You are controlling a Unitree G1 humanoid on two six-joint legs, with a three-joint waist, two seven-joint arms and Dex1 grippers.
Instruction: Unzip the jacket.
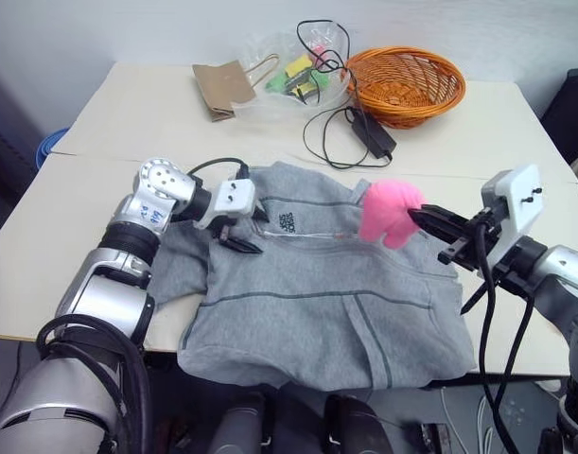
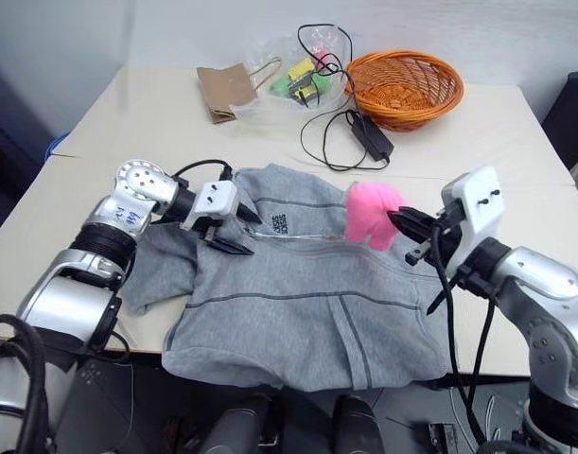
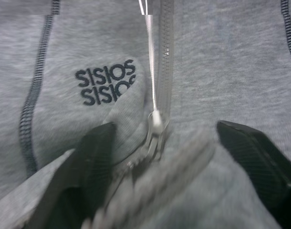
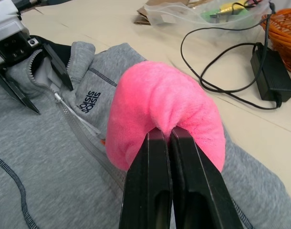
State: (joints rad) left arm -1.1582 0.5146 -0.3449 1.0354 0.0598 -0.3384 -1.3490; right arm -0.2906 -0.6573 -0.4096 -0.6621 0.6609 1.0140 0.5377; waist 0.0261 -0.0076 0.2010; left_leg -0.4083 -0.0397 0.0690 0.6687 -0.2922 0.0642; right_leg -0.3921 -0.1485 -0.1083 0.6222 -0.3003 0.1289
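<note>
The grey jacket (image 1: 317,293) lies spread at the near edge of the table (image 1: 99,199), its hem drooping over, and the left gripper (image 3: 157,143) hangs with fingers parted at the collar, one either side of the zipper pull (image 3: 155,119). The right gripper (image 4: 170,138), off by the jacket's right side, is pinched tight on a pink plush toy (image 4: 164,114). Along the far edge sit an orange wicker basket (image 1: 407,85) and a clear bag (image 1: 293,71) of small colourful bits.

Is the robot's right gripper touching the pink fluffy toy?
Touching. The right wrist view shows the right gripper with its two black fingers shut tight, pinching a fold of the pink plush toy between them, above the grey jacket.
</note>
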